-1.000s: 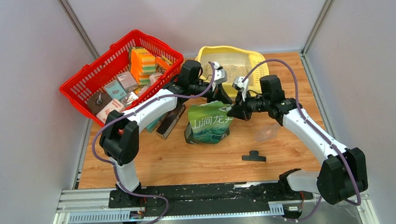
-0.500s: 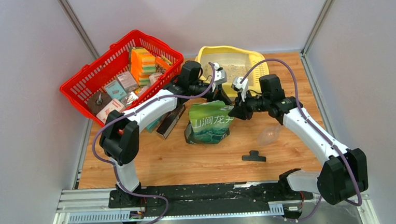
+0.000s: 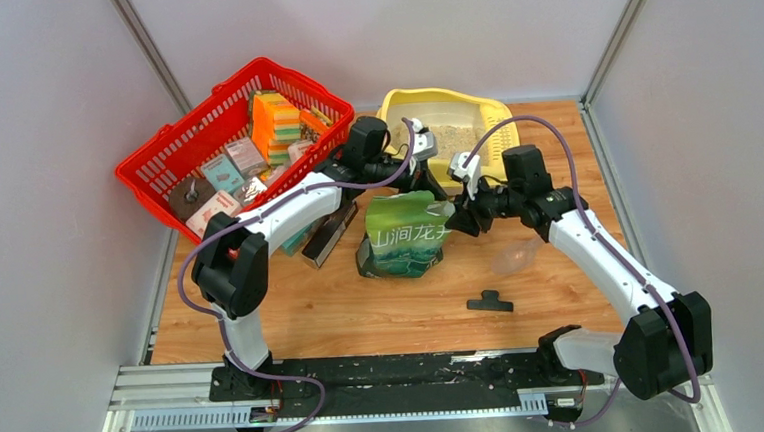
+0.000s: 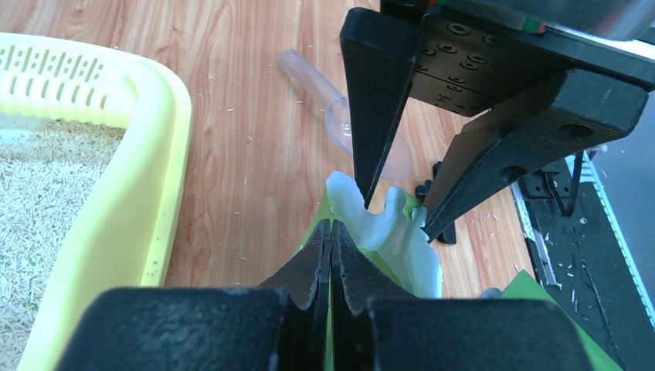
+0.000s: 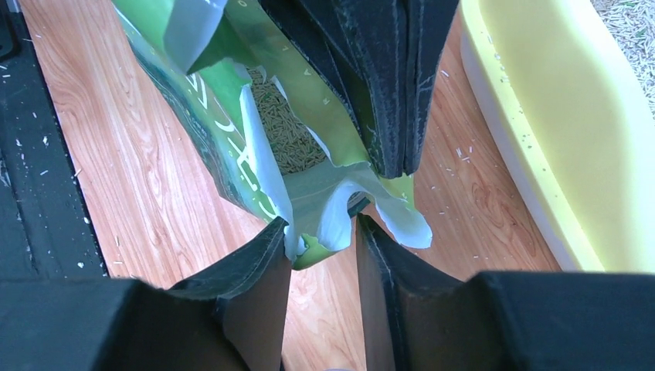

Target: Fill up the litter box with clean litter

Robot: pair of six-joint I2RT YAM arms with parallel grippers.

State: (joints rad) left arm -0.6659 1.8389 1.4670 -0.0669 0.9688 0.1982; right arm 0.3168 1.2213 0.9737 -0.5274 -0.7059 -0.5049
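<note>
Left fingers: my left fingers (image 4: 330,246) are pressed together on the torn top edge of the green bag (image 3: 407,240), with the foil pinched flat between them.
Right fingers: my right fingers (image 5: 275,249) stand apart, facing the left pair across the bag's mouth. A curled white flap of the same torn edge sits in the gap between them. One tip touches the flap, but I am not clamping it.
Green bag: it stands on the table (image 3: 364,307) between my two arms, just in front of the litter box. Its top is held up and its mouth is torn open.
Litter box: the litter box (image 3: 396,103) sits at the far side of the table, right of the red basket (image 3: 203,137). Its near rim is just beside my fingers.
Clean litter: a layer of clean litter (image 3: 450,132) lies in the box's basin. More of the same granules show inside the bag's open mouth in my right wrist view.
Clear scoop: the clear scoop (image 3: 516,258) lies on the table under my right forearm, apart from the bag.
Black clip: the black clip (image 3: 489,302) lies on the table nearer my bases, well apart from the bag.
Table: stray grains are scattered on the wood near the box.
</note>
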